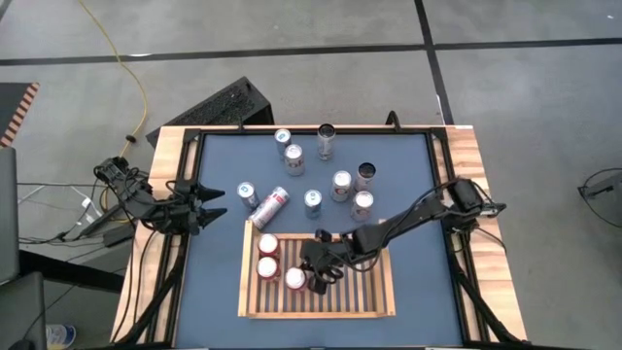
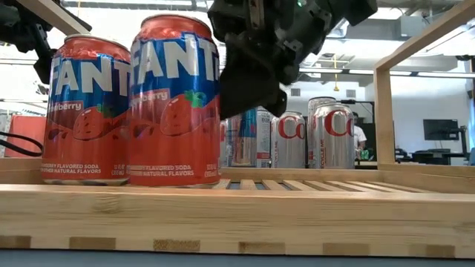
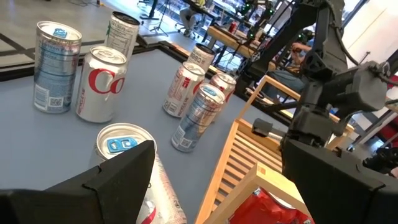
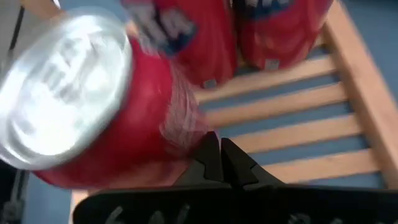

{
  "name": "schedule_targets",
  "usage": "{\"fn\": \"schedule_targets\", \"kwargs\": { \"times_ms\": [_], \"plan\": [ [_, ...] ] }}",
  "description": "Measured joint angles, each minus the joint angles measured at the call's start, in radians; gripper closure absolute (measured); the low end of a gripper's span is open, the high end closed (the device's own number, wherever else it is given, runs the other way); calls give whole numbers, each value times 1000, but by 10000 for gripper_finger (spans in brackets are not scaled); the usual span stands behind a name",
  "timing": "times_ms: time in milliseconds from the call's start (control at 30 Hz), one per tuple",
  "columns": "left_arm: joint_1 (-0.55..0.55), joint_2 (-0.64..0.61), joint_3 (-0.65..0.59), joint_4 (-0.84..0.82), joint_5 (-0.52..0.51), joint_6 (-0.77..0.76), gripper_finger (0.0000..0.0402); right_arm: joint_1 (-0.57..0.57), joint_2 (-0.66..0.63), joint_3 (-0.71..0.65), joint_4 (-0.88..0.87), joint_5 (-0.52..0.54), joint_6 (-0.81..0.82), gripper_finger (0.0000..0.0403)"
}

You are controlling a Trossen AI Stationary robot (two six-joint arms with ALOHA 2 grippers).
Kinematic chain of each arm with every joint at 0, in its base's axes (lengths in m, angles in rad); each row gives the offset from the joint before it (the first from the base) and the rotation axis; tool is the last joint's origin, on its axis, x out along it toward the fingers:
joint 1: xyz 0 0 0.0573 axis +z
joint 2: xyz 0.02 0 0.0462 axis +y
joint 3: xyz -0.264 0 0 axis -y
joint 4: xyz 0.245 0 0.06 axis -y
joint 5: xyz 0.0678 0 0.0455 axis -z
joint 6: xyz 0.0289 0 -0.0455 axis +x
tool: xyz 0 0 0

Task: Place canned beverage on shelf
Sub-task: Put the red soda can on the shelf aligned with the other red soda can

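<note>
The shelf (image 1: pixel 321 313) is a light-wood slatted tray on the near middle of the blue table. Three red Fanta cans stand upright on its slats at the left: one (image 1: pixel 268 244) far, one (image 1: pixel 267 267) in the middle and one (image 1: pixel 295 279) nearest. My right gripper (image 1: pixel 318 270) is shut and slants down over the shelf, just right of the nearest can (image 2: pixel 174 104). My left gripper (image 1: pixel 209 204) waits open and level at the table's left edge, touching nothing. My right gripper (image 4: pixel 221 163) has its shut fingertips right beside the side wall (image 4: pixel 177 140) of the nearest red can, coming from the table's right and slanting down. I cannot tell whether they touch it. The can stands upright on the shelf's slats (image 4: pixel 292 134).
Several silver and white cans (image 1: pixel 341 185) stand on the blue table beyond the shelf. A red-and-silver can (image 1: pixel 270 206) lies on its side near the shelf's far left corner. The right part of the shelf (image 1: pixel 369 287) has bare slats.
</note>
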Motion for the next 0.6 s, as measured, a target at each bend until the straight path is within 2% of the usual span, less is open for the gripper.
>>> {"fn": "schedule_targets", "kwargs": {
  "times_ms": [133,433,600],
  "plan": [
    [0,0,0,0,0,0,53,5,10,2,52,-29,-17,403],
    [0,0,0,0,-1,0,53,4,14,0,49,-44,-9,403],
    [0,0,0,0,-1,7,53,4,14,0,49,33,9,403]
  ]
}}
